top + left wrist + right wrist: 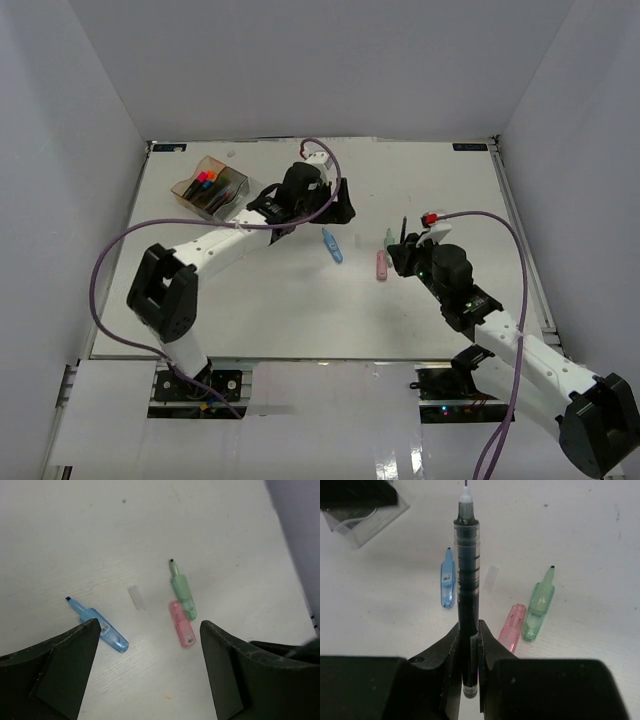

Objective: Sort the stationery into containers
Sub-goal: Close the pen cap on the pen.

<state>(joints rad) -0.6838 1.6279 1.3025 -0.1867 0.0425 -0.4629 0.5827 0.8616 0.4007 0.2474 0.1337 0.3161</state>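
The containers (210, 190), a clear and amber tray with several markers inside, stand at the back left. My left gripper (340, 205) (149, 625) hovers open and empty to the right of the tray. On the table ahead of it lie a pastel blue highlighter (332, 246) (102, 630), a pink one (381, 265) (181, 624) and a mint green one (388, 238) (182, 590), the last two touching. My right gripper (402, 252) (469, 630) is shut on a thin black pen (467, 570), just above the pink and green ones.
A small clear cap (136, 597) (491, 577) lies between the blue highlighter and the green one. A corner of the tray (365, 520) shows at the top left of the right wrist view. White walls enclose the table on three sides.
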